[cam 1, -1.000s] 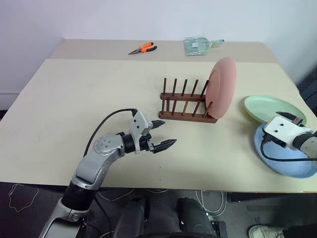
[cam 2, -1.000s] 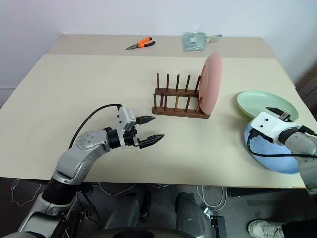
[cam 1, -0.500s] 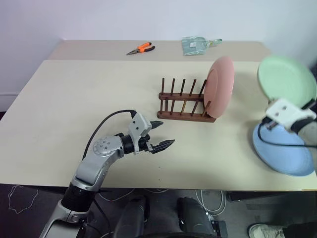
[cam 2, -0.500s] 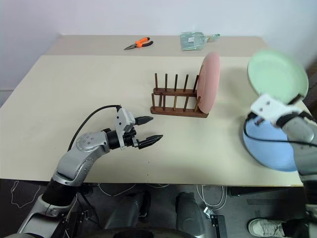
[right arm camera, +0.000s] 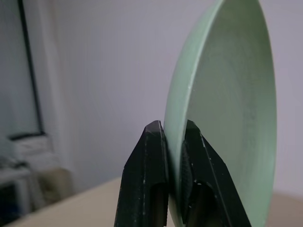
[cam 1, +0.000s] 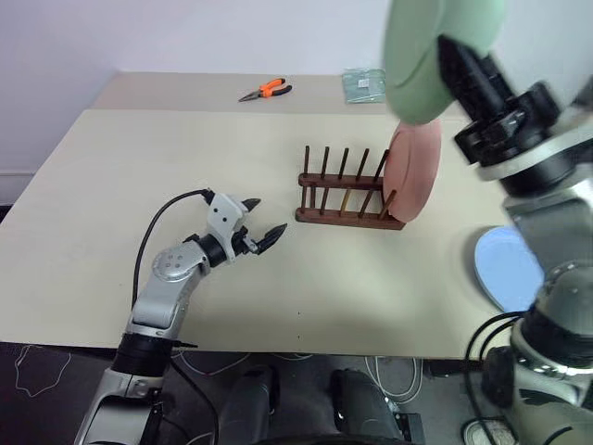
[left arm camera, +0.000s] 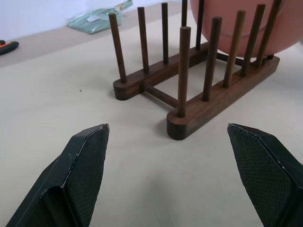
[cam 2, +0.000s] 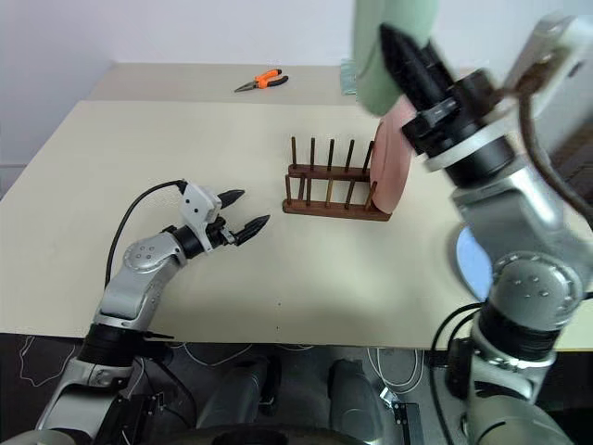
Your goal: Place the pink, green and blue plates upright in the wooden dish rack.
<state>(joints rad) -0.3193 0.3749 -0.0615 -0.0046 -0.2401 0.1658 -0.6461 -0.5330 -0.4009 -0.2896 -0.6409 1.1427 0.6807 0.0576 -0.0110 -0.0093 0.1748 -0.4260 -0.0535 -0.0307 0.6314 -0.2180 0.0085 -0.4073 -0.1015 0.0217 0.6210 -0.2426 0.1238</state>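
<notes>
Head views: green plate (cam 1: 435, 51) raised high above the table (cam 1: 120, 176), pinched at its rim by the right gripper (cam 1: 454, 56) and turned edge-on, probably so that it can drop between pegs. Wooden dish rack (cam 1: 347, 195) standing mid-table, with the pink plate (cam 1: 414, 171) already upright in the end slot nearest the robot's right, leaning a little against the pegs; remaining slots free. Blue plate (cam 1: 505, 267) lying flat near the table's right edge, partly hidden behind the right arm, not yet dealt with. Left gripper (cam 1: 252, 224) hovering low over the table, well short of the rack's free end, fingers spread and holding nothing, perhaps placed there to steady the rack. Orange pliers (cam 1: 267, 90) and a clear packet (cam 1: 366, 83) at the far edge, well apart from the work.

Left wrist view: both black fingers (left arm camera: 80, 165) splayed wide, nothing between them; rack dead ahead, pink plate behind its far pegs.

Right wrist view: jaws clamped tight on the green plate's rim, one finger on each face, plate held nearly vertical. Judged about one third done: one plate racked, one in the air, one flat.
</notes>
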